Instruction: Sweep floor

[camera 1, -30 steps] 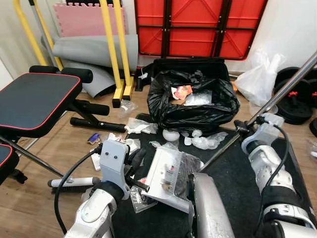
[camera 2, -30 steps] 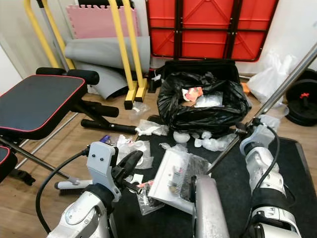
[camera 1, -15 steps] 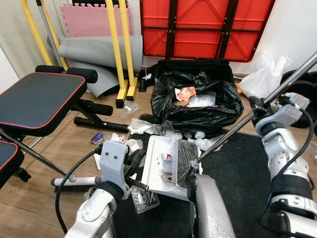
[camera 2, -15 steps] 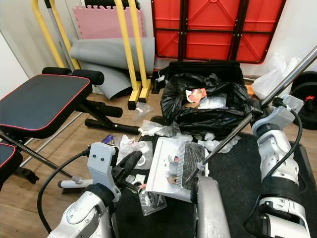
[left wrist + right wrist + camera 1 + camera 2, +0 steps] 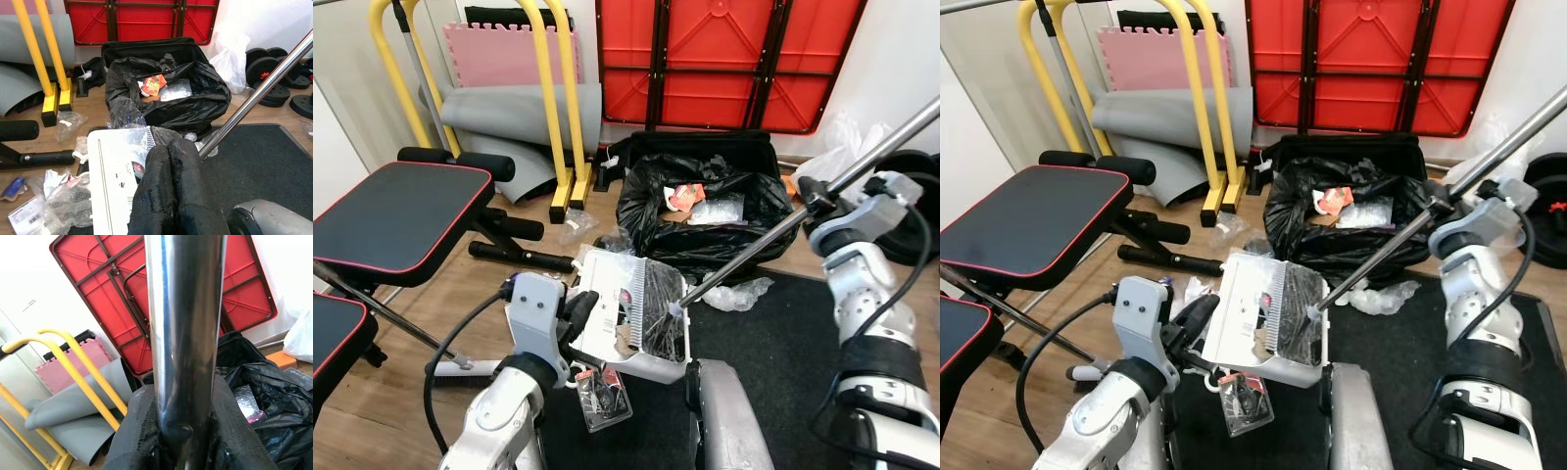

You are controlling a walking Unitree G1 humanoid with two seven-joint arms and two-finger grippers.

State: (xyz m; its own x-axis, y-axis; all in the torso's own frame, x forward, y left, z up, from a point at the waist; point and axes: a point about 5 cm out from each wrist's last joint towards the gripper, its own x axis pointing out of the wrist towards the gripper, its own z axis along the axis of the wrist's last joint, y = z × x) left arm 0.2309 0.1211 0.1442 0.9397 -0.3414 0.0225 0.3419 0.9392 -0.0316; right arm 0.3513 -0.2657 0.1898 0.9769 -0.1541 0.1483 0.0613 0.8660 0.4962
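Note:
A white dustpan [image 5: 625, 315] with a dark comb edge hangs tilted above the floor, loaded with crumpled plastic litter. Its long metal pole [image 5: 754, 245] runs up to the right, where my right gripper [image 5: 813, 196] is shut on it; the right wrist view shows the pole [image 5: 183, 333] clamped between the black fingers [image 5: 134, 440]. My left gripper [image 5: 582, 311] is shut, held above the pan, fingers [image 5: 171, 186] together. Just beyond the pan stands an open black rubbish bag [image 5: 705, 211] holding wrappers.
A black floor mat [image 5: 783, 343] lies under the pan with a plastic packet [image 5: 602, 397] on it and clear wrappers [image 5: 739, 292] by the bag. A hand brush [image 5: 460, 368] lies on the wood floor. Black bench [image 5: 391, 211] left; yellow frame [image 5: 563, 98], red table [image 5: 724, 49] behind.
The right gripper has lifted the pole, and the dustpan has risen off the mat and moved closer to the bag. The head camera has tilted up, shifting the scene.

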